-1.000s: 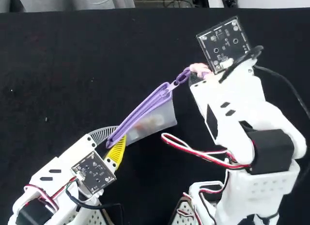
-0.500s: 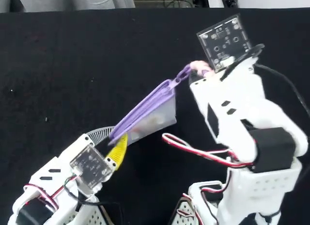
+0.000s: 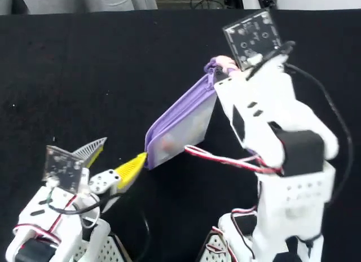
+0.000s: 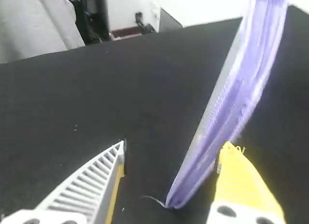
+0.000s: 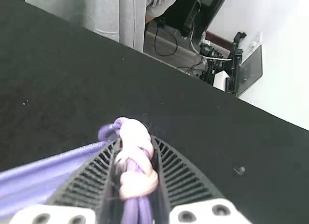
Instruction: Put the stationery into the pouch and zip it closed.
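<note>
Over the table (image 3: 84,64), the right pincer (image 3: 223,69) clamps the zip pull (image 5: 133,161) of the pouch (image 3: 180,123); its low corner sits just off the tip of the wide-open left pincer's yellow finger.

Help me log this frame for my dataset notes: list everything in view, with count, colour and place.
pouch: one, purple zip edge and clear side, slanting down from the right gripper to the left gripper
zip pull: one, pink and purple, at the pouch's upper end
table: one, black-covered, under everything
cables: several, dark, in the room beyond the table
left gripper: one, white and yellow fingers, open, the pouch's lower corner just off the yellow tip
right gripper: one, dark ribbed pads, shut on the zip pull
</note>
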Robot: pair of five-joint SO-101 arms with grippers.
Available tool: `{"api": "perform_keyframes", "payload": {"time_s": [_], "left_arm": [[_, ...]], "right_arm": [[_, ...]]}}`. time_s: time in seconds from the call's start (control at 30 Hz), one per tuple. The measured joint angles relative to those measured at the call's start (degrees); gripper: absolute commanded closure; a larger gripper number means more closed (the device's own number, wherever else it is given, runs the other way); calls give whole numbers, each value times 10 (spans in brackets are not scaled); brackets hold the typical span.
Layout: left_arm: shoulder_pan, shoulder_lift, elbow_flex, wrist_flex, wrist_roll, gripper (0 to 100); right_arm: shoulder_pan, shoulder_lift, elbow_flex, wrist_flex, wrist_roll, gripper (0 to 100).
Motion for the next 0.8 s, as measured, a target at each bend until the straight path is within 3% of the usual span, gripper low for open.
{"api": "perform_keyframes", "payload": {"time_s": [0.37, 0.6, 0.8], "left_arm": [[-118, 0, -8, 0, 82, 693], [-229, 0, -8, 0, 140, 693], [-263, 0, -8, 0, 152, 693]], "right_arm": [[-2, -3, 206, -248, -12, 987], [-3, 84, 236, -380, -87, 986], [-4, 168, 231, -431, -92, 986]]}}
